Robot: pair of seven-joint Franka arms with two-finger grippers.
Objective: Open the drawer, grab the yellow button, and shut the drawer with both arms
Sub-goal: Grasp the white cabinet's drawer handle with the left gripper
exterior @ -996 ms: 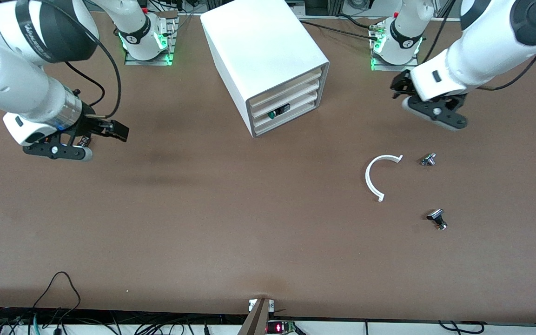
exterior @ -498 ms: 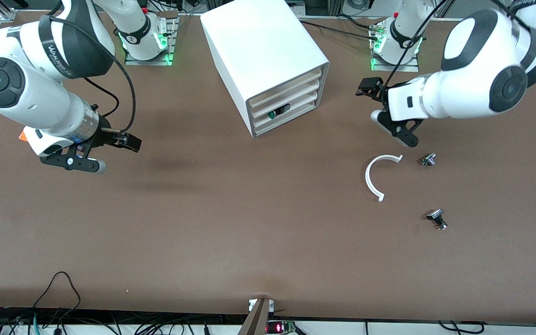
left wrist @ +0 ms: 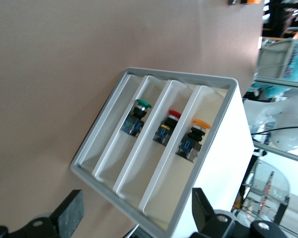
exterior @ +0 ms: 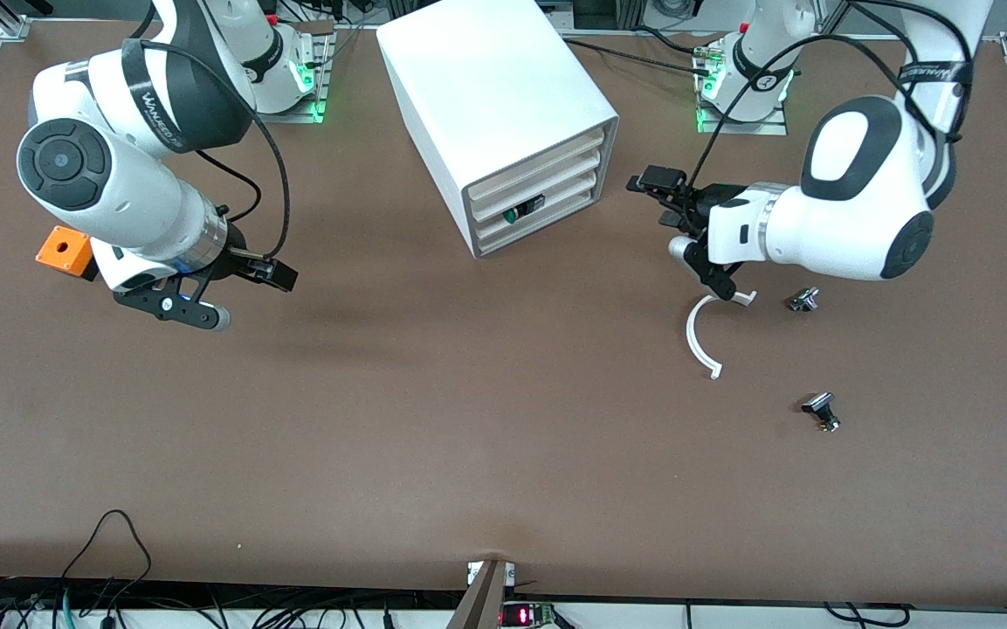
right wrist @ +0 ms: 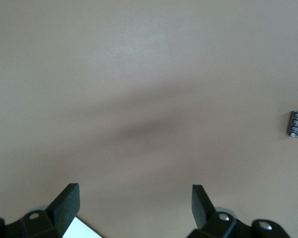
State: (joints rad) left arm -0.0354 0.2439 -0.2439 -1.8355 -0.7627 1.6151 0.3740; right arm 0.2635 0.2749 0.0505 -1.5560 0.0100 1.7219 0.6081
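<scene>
While both arms hover, the white drawer cabinet (exterior: 503, 114) at twelve o'clock holds three push buttons in its compartments: green-capped (left wrist: 135, 116), red-capped (left wrist: 167, 126), and the button (left wrist: 193, 139), orange-capped. Left gripper (exterior: 673, 218) at two o'clock, jaws apart; right gripper (exterior: 237, 293) at nine o'clock, likewise spread.

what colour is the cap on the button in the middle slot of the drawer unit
Red. The middle button sits between a green-capped one and an orange-capped one; the left wrist view shows it best.

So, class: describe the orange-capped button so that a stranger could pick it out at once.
Find the white drawer cabinet in the middle of the table, near the arms' bases. The left wrist view shows three buttons in its slots, one each. Ours, the orange-capped button, sits in an end slot beside the red-capped button; the green-capped button takes the slot on the red one's other side.
</scene>
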